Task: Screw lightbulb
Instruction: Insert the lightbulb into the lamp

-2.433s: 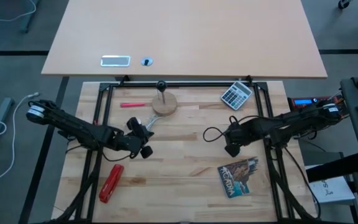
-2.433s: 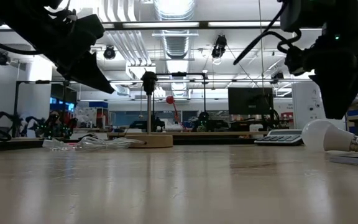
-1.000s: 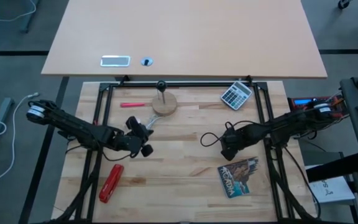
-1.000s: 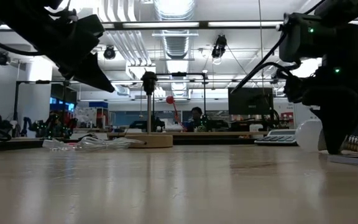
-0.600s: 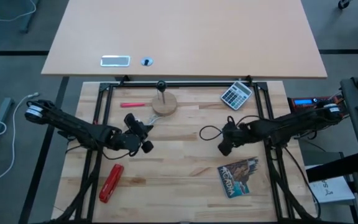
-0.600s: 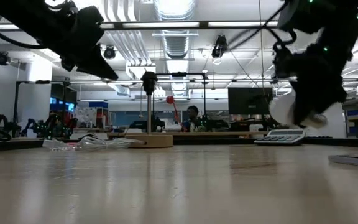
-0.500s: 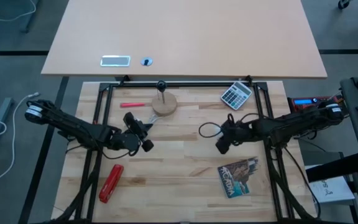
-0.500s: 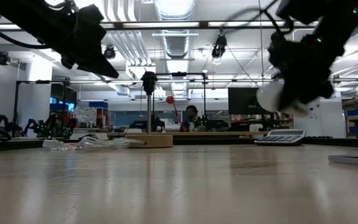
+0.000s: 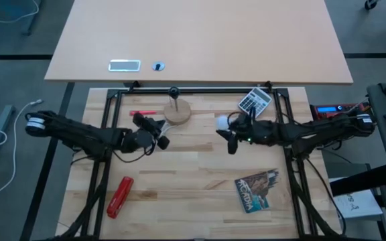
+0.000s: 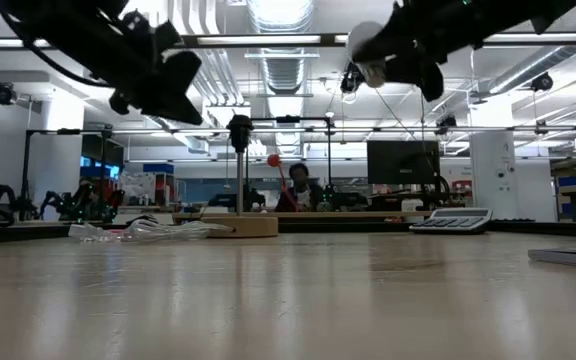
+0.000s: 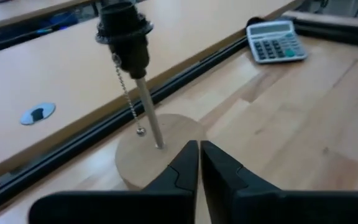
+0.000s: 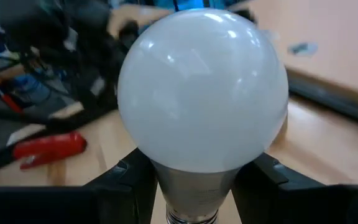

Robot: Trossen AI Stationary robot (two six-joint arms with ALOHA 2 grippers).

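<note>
Lifted off the table since earlier and carried toward the socket [image 9: 173,92]: lightbulb [image 9: 222,123], gripped at its neck between right fingers [image 9: 232,137], glass dome forward. Left fingers [image 9: 159,139] closed, empty, just beside the wooden base [image 9: 177,112]. Probably light, smooth, breakable; best held by the neck.

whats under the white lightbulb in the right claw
The white round lightbulb, gripped by the right claw, hangs above bare wooden tabletop. Its screw base is mostly hidden between the claw's fingers.
</note>
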